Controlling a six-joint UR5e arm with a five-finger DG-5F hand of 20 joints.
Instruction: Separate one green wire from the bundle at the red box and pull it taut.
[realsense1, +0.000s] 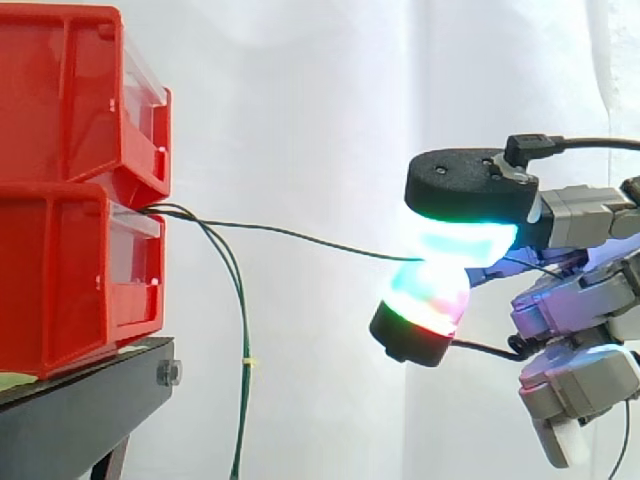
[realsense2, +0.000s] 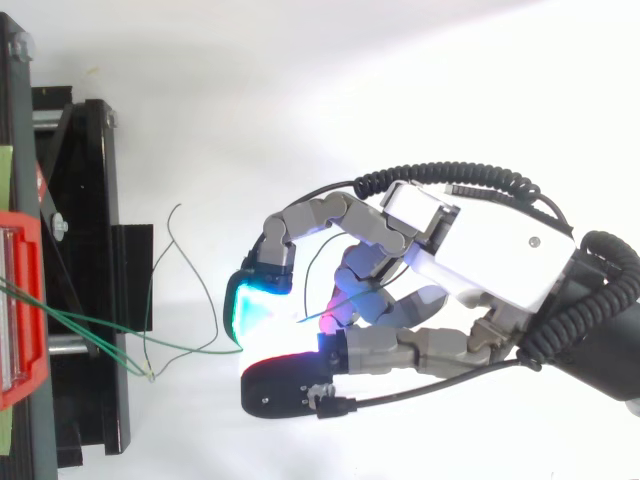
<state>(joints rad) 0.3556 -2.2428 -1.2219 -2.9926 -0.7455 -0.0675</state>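
Observation:
Two stacked red bins (realsense1: 70, 190) stand at the left on a black stand (realsense1: 80, 410). Thin green wires come out from between the bins. One green wire (realsense1: 300, 236) runs almost straight, sloping slightly down, to my hand (realsense1: 580, 215). There it is pinched between a cyan-glowing pad (realsense1: 465, 240) above and a green-and-red glowing pad (realsense1: 430, 300) below. The other green wires (realsense1: 243, 330) hang down beside the stand, held together by a small yellow tie (realsense1: 250, 360). From above, my hand (realsense2: 480, 250) lies right of the red bin (realsense2: 20, 310), with its other fingers curled.
A white curtain fills the background. In the top view the black stand's frame (realsense2: 90, 200) stretches along the left side, and loose wire ends (realsense2: 175, 250) curl between the stand and the fingertips.

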